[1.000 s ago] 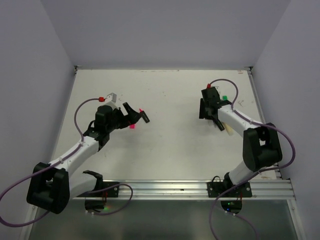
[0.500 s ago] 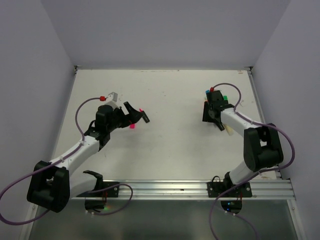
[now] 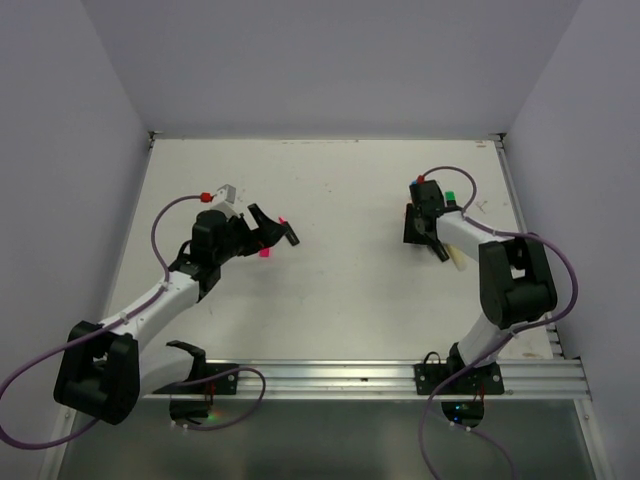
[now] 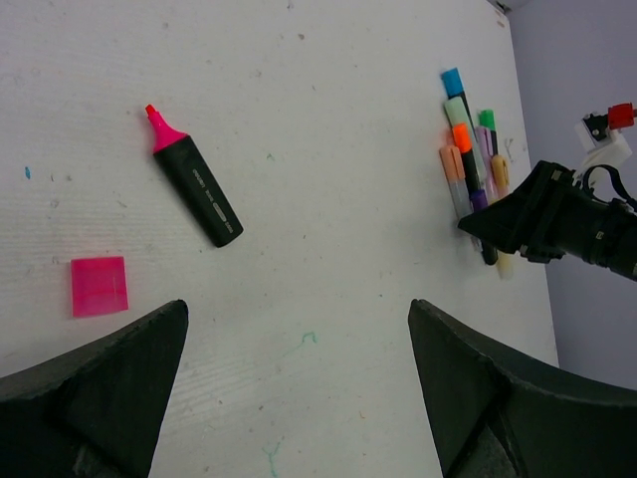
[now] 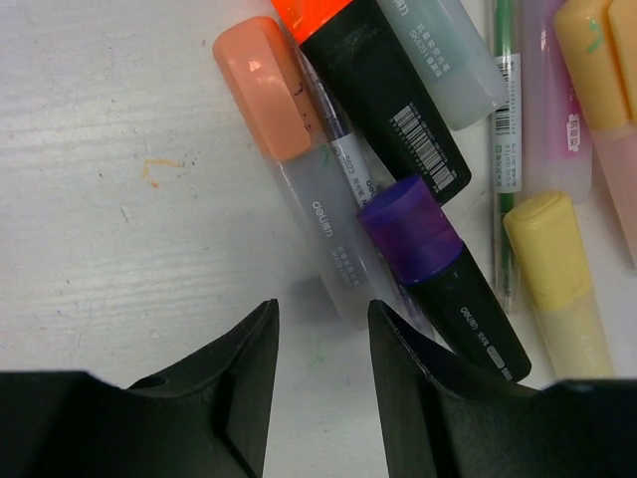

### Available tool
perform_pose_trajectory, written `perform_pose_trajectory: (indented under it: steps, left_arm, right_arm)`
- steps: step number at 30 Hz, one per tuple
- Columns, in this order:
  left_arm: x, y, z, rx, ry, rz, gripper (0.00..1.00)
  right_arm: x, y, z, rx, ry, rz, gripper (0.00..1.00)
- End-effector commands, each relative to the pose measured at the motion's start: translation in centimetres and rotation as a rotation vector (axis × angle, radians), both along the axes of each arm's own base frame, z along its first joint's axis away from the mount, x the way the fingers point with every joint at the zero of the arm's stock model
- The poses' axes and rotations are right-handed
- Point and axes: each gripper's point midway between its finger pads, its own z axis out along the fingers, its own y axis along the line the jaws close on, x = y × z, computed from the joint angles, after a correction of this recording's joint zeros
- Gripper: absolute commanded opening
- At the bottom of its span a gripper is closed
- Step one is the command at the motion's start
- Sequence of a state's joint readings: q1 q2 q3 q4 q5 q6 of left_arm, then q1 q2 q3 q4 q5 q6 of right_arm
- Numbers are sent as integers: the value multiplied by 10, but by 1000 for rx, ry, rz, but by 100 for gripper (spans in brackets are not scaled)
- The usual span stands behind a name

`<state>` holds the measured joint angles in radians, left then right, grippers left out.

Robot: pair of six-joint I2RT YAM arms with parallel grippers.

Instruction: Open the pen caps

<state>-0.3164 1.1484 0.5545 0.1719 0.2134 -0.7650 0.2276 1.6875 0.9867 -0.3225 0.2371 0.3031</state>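
A black highlighter [image 4: 197,189] with a bare pink tip lies uncapped on the table, its pink cap [image 4: 99,286] lying apart to the near left; that cap also shows in the top view [image 3: 265,254]. My left gripper [image 4: 297,313] is open and empty, held above the table near them [image 3: 272,228]. Several capped highlighters lie bunched at the right [image 3: 447,212]. The right wrist view shows a peach cap [image 5: 264,88], a purple cap [image 5: 408,229] and a yellow cap [image 5: 542,244]. My right gripper [image 5: 320,334] is open and empty, low over the clear body end of the peach-capped highlighter [image 5: 318,229].
A thin green pen [image 5: 506,149] lies among the highlighters. Blue [image 4: 453,82], orange [image 4: 461,136] and green [image 4: 487,119] caps show in the bunch. The table's right edge [image 3: 520,220] and walls are close to the bunch.
My right gripper has shifted slightly lower over the bunch of highlighters. The left arm, the pink cap and the uncapped highlighter have not moved.
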Motion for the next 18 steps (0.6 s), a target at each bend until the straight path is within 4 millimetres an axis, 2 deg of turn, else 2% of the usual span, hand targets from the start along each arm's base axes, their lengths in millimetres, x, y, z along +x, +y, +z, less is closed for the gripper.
perform_pose_trajectory:
  steps: [1, 6, 13, 18]
  left_arm:
    - [7, -5, 11, -4, -46, -17, 94]
    - [7, -5, 6, -1, -36, -20, 94]
    - [6, -5, 6, 9, -35, -26, 94]
    - [5, -4, 4, 16, -35, -24, 94]
  right_arm:
    - [18, -1, 7, -11, -42, 6, 45]
    - [23, -2, -5, -28, -12, 9, 45]
    - [36, 3, -4, -24, -3, 30, 46]
    - [44, 8, 15, -2, -68, 56, 48]
